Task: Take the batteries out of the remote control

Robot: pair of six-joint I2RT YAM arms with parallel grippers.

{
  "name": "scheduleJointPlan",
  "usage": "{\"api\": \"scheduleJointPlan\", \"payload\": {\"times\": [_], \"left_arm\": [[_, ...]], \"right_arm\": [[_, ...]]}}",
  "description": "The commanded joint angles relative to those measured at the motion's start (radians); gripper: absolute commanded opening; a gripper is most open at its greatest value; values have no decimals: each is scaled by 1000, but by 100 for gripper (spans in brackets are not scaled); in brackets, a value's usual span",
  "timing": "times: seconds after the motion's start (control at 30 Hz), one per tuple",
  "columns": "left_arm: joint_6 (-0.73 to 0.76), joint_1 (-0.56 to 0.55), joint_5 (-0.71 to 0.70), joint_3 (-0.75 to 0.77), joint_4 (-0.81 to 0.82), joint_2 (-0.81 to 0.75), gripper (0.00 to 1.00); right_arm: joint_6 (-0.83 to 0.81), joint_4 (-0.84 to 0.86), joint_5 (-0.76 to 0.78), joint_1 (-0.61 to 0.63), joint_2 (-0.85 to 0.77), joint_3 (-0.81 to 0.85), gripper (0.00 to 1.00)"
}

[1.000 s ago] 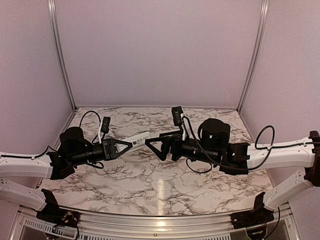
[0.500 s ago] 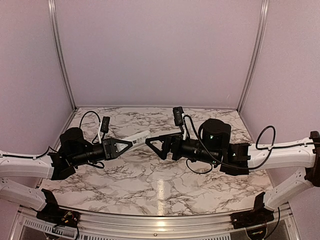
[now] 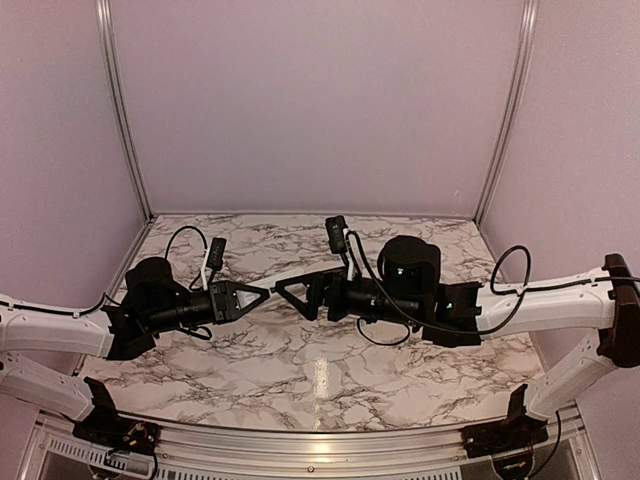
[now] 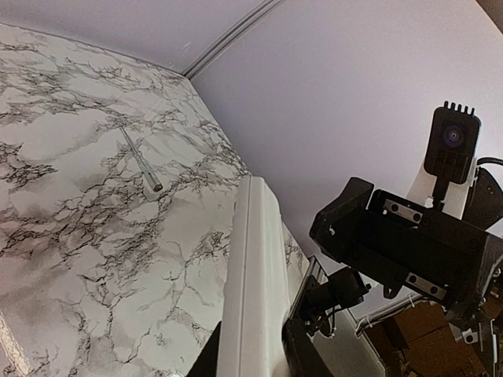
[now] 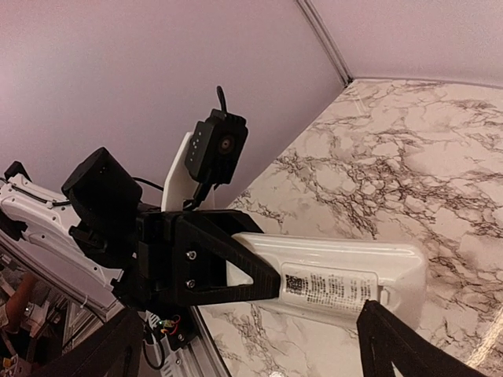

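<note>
My left gripper (image 3: 258, 294) is shut on one end of the white remote control (image 3: 296, 274) and holds it above the table, pointing towards the right arm. In the left wrist view the remote (image 4: 255, 298) rises from between the jaws. My right gripper (image 3: 285, 289) is open, with its fingers close beside the remote. In the right wrist view the remote (image 5: 338, 283) shows its printed label face, with the left gripper's black fingers (image 5: 236, 263) clamped on its far end. My own fingertips (image 5: 401, 345) sit just below it. No batteries show.
A thin grey rod (image 4: 141, 166) lies on the marble table (image 3: 330, 380) towards the back. The right wrist camera (image 4: 453, 141) and the right arm's black body (image 4: 409, 243) hang close beside the remote. Purple walls close in the back and sides.
The right arm has moved left, bringing its open fingers further along beside the remote. The left gripper has shifted slightly, still holding the remote.
</note>
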Motion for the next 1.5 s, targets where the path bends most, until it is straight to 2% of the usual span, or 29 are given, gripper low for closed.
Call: {"api": "scheduleJointPlan", "payload": {"times": [0.0, 1.47], "left_arm": [[8, 2, 20, 3, 40, 12, 0], [13, 1, 23, -1, 23, -25, 0]], "right_arm": [[-22, -19, 24, 8, 14, 46, 93], [-47, -116, 195, 13, 139, 132, 90]]}}
